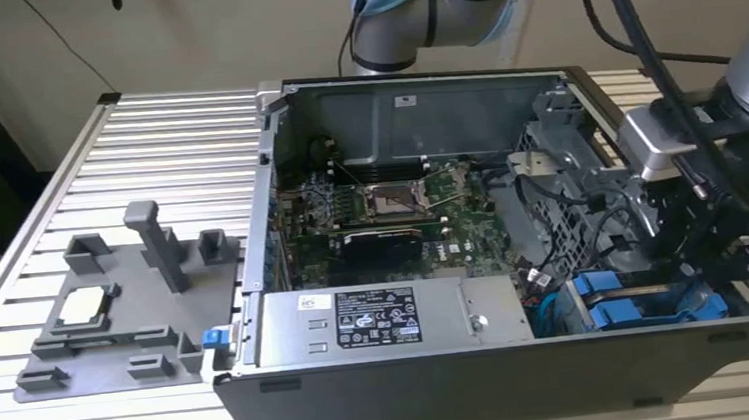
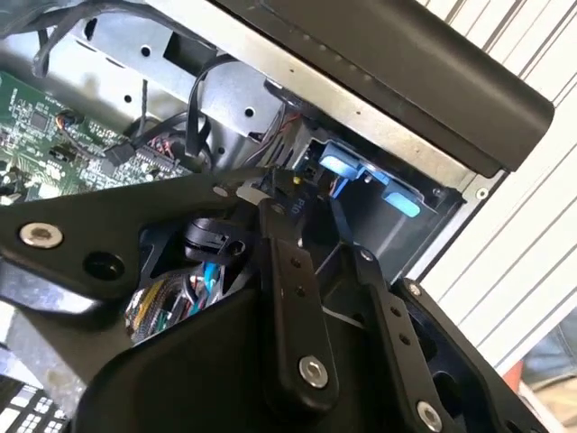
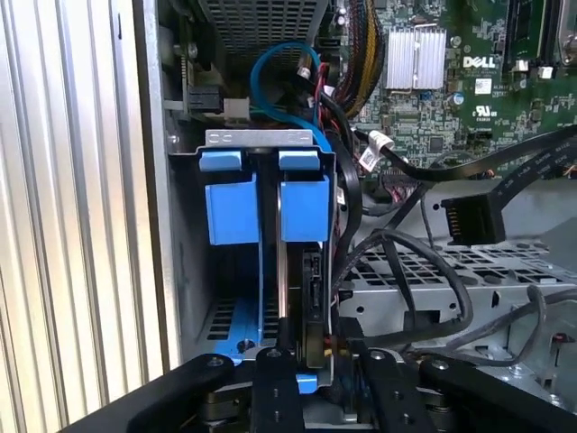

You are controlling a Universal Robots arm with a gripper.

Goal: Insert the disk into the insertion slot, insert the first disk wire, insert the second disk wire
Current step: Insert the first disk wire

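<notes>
Disk (image 3: 303, 212): on edge in insertion slot (image 3: 261, 138), grey sheet metal, just beside second blue carrier (image 3: 231, 209) on case-wall side. Gripper (image 3: 321, 359): low inside open computer case (image 1: 496, 386), right at near end of disk in first wrist view; jaws apart or clamped, cannot tell. Black cables (image 3: 487, 155) draped close by. Black-and-white label (image 1: 376, 317) on silver power-supply box (image 1: 490, 311); white tag (image 3: 370, 159) on one cable; print not transcribed. Case on ribbed aluminium table (image 1: 168, 136); grey fixture plate (image 1: 115, 321) on exterior view's left; beige wall (image 1: 200, 33) behind.
</notes>
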